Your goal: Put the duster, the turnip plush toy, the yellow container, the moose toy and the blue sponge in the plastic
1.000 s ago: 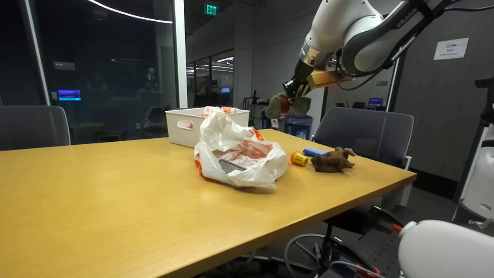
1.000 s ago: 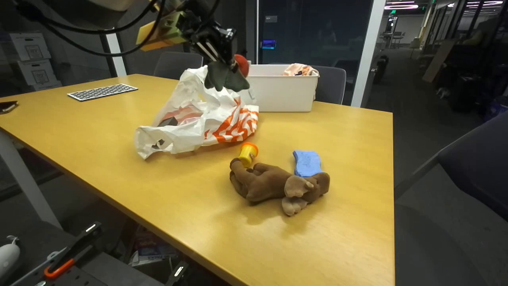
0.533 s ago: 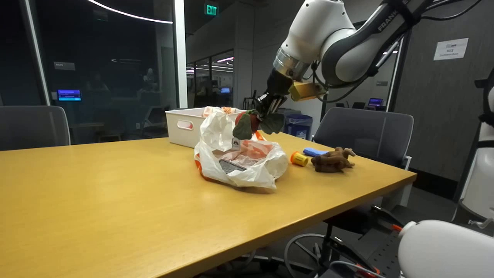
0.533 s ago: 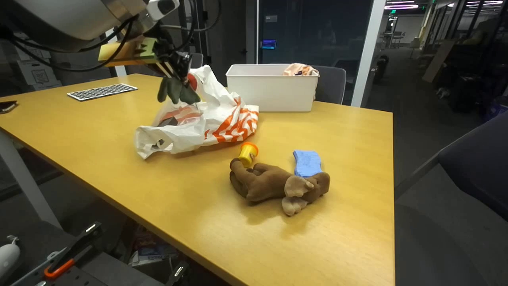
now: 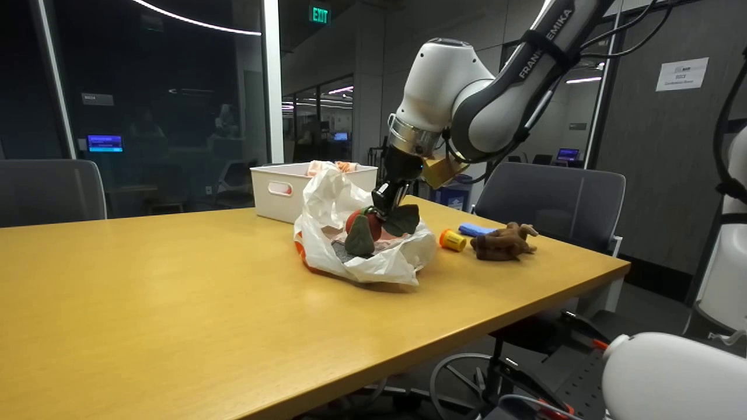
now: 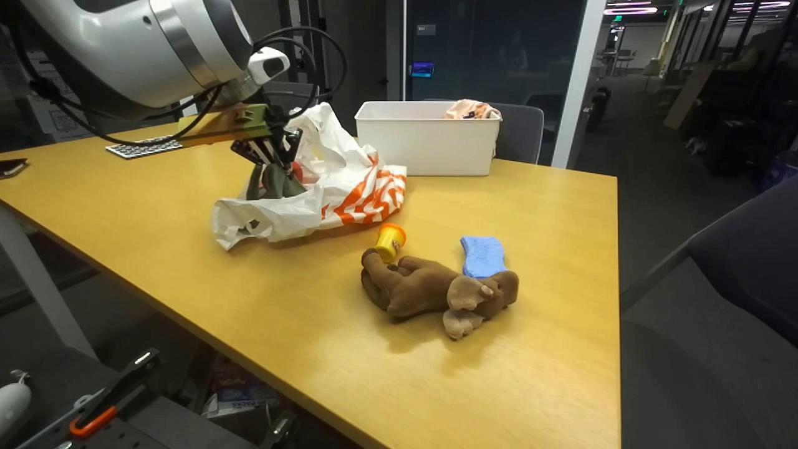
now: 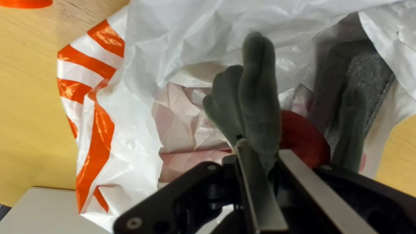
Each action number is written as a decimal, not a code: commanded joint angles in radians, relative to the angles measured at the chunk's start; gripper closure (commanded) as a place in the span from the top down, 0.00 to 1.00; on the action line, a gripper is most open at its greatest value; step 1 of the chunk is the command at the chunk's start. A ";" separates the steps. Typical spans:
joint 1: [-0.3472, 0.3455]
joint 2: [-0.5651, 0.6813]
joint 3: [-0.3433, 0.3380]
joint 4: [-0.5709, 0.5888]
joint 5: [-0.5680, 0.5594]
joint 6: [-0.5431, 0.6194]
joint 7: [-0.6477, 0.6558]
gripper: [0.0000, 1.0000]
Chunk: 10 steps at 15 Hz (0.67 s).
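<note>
Surface [image 5: 175, 291] bore plastic bag [image 5: 379, 271]; w/in its mouth yr tool [image 7: 263, 151] gripped turnip plush [image 7: 302, 136]; you prob. needed it lower b4 release.

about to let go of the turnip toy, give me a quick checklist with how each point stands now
1. Claw holding the turnip plush toy: ok, clamped on its green top.
2. White plastic bag open at the mouth: ok, the opening shows in the wrist view.
3. Toy's red body over the opening: ok.
4. Leaves clear of the bag's rim: cannot tell, they overlap it in both exterior views.
5. What looks like the duster, gray, inside the bag: ok.
6. Yellow container, moose toy and blue sponge packed: not ok, all three are on the table.
</note>
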 commanded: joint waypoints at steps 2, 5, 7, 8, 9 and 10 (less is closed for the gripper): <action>0.002 0.136 -0.001 0.192 -0.015 -0.134 -0.007 0.06; 0.006 0.221 -0.015 0.323 -0.044 -0.254 0.022 0.06; 0.005 0.272 -0.019 0.391 -0.033 -0.319 0.008 0.06; -0.047 0.295 0.030 0.420 -0.021 -0.345 0.001 0.06; -0.057 0.318 0.033 0.442 0.000 -0.360 -0.013 0.06; -0.070 0.336 0.038 0.458 0.018 -0.373 -0.027 0.06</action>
